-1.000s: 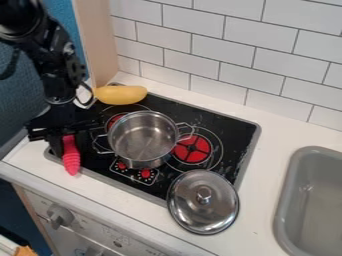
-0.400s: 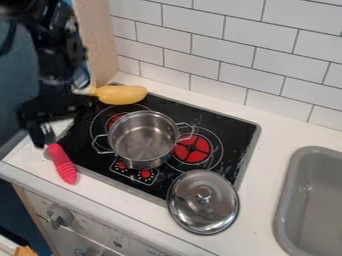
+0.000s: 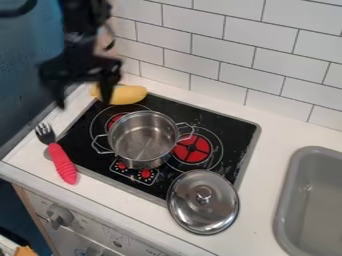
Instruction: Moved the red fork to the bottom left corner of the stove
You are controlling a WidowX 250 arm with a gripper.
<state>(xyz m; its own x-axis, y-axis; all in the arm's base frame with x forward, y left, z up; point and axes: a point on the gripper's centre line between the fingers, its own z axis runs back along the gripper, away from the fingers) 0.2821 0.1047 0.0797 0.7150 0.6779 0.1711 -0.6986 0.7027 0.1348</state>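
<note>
The black gripper (image 3: 83,95) hangs at the upper left, above the stove's back left corner, open with its two fingers spread wide and nothing between them. Below it, the fork with a red handle (image 3: 62,162) lies across the bottom left corner of the black stove (image 3: 87,150). Its metal tines (image 3: 45,132) point up and left over the white counter, and the handle end reaches toward the counter's front.
A steel pot (image 3: 141,140) stands on the stove's left middle. Its lid (image 3: 203,201) lies at the front edge. A yellow object (image 3: 125,94) rests at the back left corner, partly behind the gripper. The grey sink (image 3: 310,200) is at right.
The gripper has let go of the fork, opened, and moved up and right. The fork has turned slightly and now lies with its tines uncovered.
</note>
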